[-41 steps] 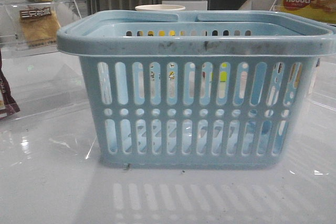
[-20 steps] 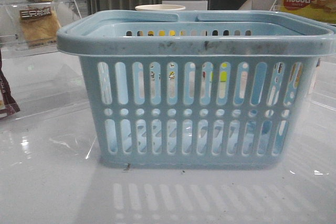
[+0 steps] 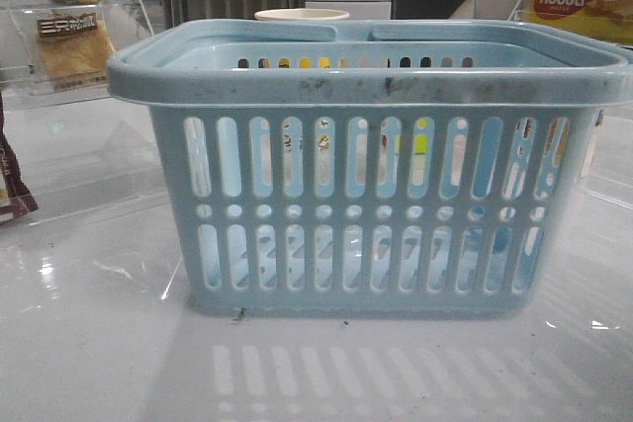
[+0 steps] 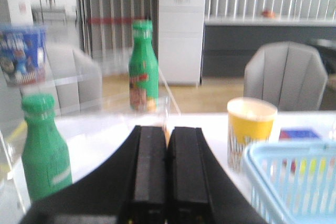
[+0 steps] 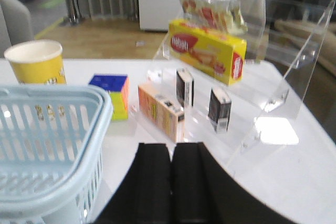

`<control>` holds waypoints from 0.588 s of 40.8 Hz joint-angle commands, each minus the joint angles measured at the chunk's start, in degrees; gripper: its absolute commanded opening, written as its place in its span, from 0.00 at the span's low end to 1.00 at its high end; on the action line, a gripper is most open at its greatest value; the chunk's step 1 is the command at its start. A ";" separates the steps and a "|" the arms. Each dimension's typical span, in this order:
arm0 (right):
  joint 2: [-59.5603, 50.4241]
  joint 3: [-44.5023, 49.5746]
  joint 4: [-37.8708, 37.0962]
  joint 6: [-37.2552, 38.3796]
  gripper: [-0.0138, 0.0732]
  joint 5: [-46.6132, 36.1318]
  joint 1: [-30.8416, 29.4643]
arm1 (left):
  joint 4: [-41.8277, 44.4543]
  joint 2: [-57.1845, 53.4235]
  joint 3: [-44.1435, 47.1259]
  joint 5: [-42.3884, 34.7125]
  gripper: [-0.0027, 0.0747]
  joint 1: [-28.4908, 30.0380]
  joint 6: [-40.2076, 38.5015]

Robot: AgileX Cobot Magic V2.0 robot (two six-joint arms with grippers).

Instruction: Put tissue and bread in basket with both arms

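The light blue basket [image 3: 371, 170] stands mid-tabletop, nothing visible inside. The bread [image 3: 74, 44], in clear wrap with a dark label, sits on a clear acrylic rack [image 3: 30, 86] toward the far left edge. Two small white-and-black tissue packs [image 5: 219, 109] stand upright on the clear stepped stand [image 5: 283, 77] near the right edge, below a yellow nabati box [image 5: 207, 51]. The left gripper [image 4: 167, 171] and right gripper [image 5: 171, 187] are both clenched, grasping nothing.

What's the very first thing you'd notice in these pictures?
The big light blue basket fills the middle of the front view, its rim smudged with dark marks. Next comes the bright yellow-and-red nabati box on the clear stand, on the basket's right side, and the green bottles on its left side. In both wrist views the left gripper and the right gripper have their black fingers pressed together, holding nothing.
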 commanded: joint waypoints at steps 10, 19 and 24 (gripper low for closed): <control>13.36 -2.09 -1.07 -0.05 0.22 0.01 -0.26 | -0.09 10.78 -0.79 4.69 0.15 -0.20 -0.09; 20.60 -2.09 -1.18 -0.05 0.23 1.06 -0.26 | -0.09 15.84 -0.43 5.63 0.15 -0.20 -0.09; 23.99 -2.09 -1.19 -0.05 0.42 1.05 -0.26 | 0.04 17.88 -0.43 5.76 0.22 -0.20 -0.09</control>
